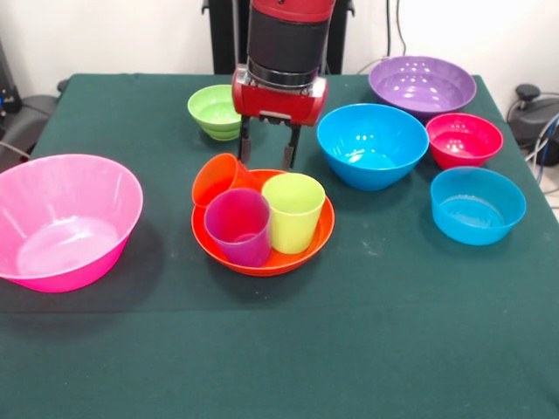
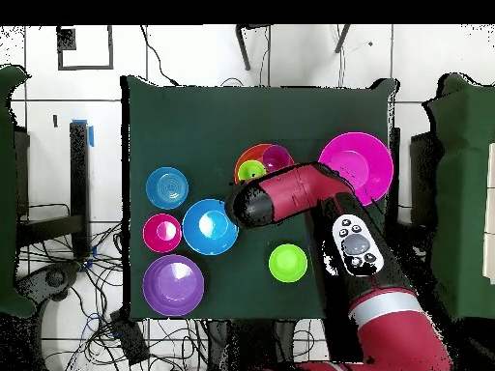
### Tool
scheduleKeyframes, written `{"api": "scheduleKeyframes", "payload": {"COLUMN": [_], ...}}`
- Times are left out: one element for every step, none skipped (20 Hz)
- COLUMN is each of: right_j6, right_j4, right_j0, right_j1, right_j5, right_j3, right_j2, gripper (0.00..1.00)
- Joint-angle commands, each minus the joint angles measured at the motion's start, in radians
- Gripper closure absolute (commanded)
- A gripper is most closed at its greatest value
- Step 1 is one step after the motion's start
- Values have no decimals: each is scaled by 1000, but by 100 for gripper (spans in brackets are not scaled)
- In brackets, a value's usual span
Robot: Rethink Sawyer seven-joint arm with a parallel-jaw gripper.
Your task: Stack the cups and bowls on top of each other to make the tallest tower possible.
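Claw (image 1: 267, 147) spread, empty, hovering just behind orange bowl (image 1: 301, 249). Orange cup (image 1: 217, 179) tipped there beside upright purple cup (image 1: 238, 225) and green cup (image 1: 293, 209). Light, slick plastic likely; pinch rim wall.

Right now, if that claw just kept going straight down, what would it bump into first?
Probably the orange cup, lying tipped in the orange bowl, or that bowl's back rim. The claw hangs open just behind them; depth is hard to judge.

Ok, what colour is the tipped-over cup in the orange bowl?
Orange: the tipped cup shows best in the front view.
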Motion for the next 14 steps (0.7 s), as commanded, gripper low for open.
{"api": "scheduleKeyframes", "payload": {"right_j6": [-276, -278, -280, -282, -281, -278, -272, -269, -269, -275, -283, -288, -294, -296], "right_j4": [5, 7, 8, 8, 7, 3, 0, -5, -7, -3, 3, 9, 11, 10], "right_j0": [-14, -16, -18, -20, -21, -20, -21, -21, -22, -25, -30, -33, -34, -36], "right_j1": [-21, -25, -27, -30, -33, -35, -36, -40, -48, -59, -76, -86, -84, -78], "right_j5": [104, 106, 111, 112, 114, 112, 110, 108, 112, 121, 131, 141, 149, 148], "right_j3": [12, 15, 16, 18, 19, 20, 22, 24, 26, 29, 38, 41, 31, 27], "right_j2": [89, 93, 96, 99, 99, 98, 95, 92, 89, 90, 93, 96, 100, 104], "gripper": [0, 0, 0, 0, 0, 0, 0, 0, 0, 0, 0, 0, 0, 0]}}
